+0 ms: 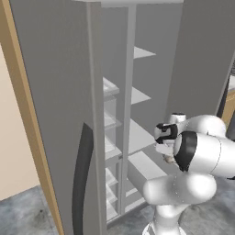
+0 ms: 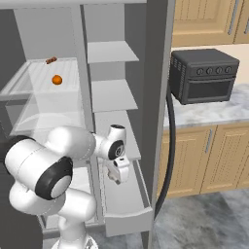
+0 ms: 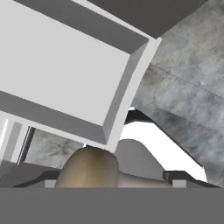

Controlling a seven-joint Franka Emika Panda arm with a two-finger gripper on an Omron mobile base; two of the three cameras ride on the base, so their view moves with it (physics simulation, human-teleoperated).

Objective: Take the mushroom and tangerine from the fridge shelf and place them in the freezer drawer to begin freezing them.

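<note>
1. My gripper (image 2: 118,179) hangs over the pulled-out freezer drawer (image 2: 127,218), clamped on the mushroom (image 3: 87,168), which sits at six o'clock in the hand view.
2. The tangerine (image 2: 57,80) rests on the fridge shelf (image 2: 29,82), at ten o'clock from the gripper in the right base view.

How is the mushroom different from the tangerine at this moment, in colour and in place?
The mushroom is dull tan-beige, while the tangerine is bright orange. The mushroom sits between the fingers of the gripper, above the open freezer drawer; the tangerine rests on a fridge shelf. Both are small and rounded.
</note>
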